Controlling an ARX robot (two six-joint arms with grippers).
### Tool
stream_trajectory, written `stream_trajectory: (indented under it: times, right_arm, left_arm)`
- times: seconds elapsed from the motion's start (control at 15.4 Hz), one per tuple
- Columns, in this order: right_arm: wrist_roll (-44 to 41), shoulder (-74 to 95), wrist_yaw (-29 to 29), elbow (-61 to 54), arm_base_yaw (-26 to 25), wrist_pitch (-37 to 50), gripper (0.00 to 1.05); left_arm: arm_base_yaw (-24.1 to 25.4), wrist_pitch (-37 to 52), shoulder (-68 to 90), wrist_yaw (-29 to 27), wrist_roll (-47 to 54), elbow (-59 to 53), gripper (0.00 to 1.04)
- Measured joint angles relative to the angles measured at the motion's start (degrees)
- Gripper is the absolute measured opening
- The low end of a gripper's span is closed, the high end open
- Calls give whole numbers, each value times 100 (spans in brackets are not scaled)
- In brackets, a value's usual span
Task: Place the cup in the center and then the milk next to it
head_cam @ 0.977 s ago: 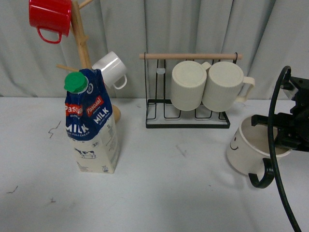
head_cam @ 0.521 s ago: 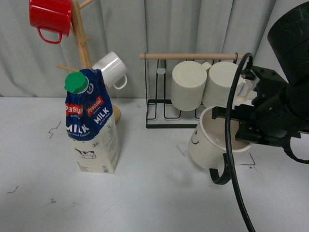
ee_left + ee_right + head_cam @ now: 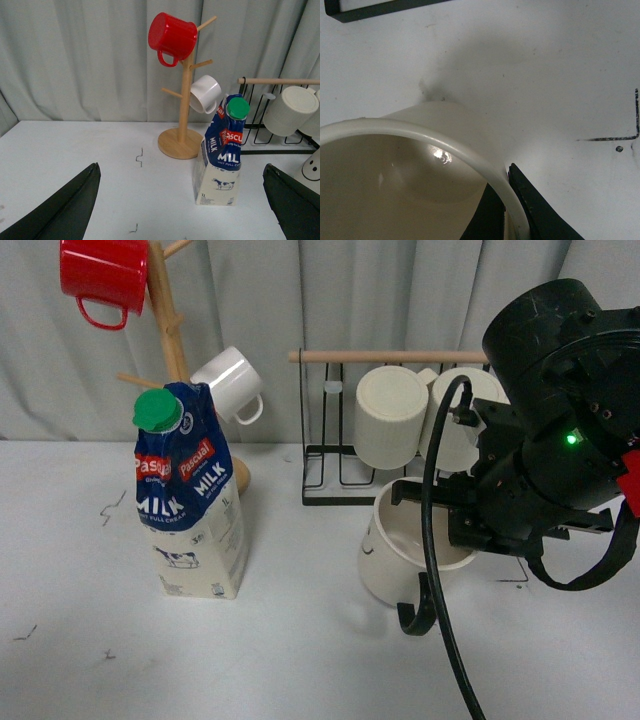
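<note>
The cup [image 3: 384, 552], a wide cream mug with a black handle [image 3: 416, 615], hangs tilted just above the table, right of the middle. My right gripper [image 3: 452, 532] is shut on its rim. In the right wrist view the fingers [image 3: 531, 206] pinch the rim [image 3: 445, 145], one inside and one outside. The milk [image 3: 195, 505], a tall blue and cream carton with a green cap, stands upright at the left. In the left wrist view the milk [image 3: 223, 150] stands ahead, and my left gripper [image 3: 181, 170] is open and empty. The cup's side [image 3: 314, 165] shows at that view's edge.
A wooden mug tree [image 3: 170, 330] behind the milk holds a red mug [image 3: 100, 275] and a small white mug [image 3: 232, 383]. A black wire rack [image 3: 390, 495] at the back holds two cream mugs [image 3: 392, 415]. A grey curtain closes off the back.
My right gripper has carried the cup leftward from the table's right side toward the middle, and the arm now fills the right of the front view. The milk has not moved.
</note>
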Motion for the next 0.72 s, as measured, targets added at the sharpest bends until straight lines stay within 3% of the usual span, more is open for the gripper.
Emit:
stream_trajectory:
  times: [0.13,0.52,0.72]
  right_arm:
    - [31,105,52,39,39,-50,4]
    - [35,-35,96,-63,35,168,71]
    - [-186,-1029,341,-603,28,883,100]
  left_arm:
    - [0,0,0,2,0,0,98]
    - [0,2,0,0,0,0,98]
    - [0,0,0,2,0,0,98]
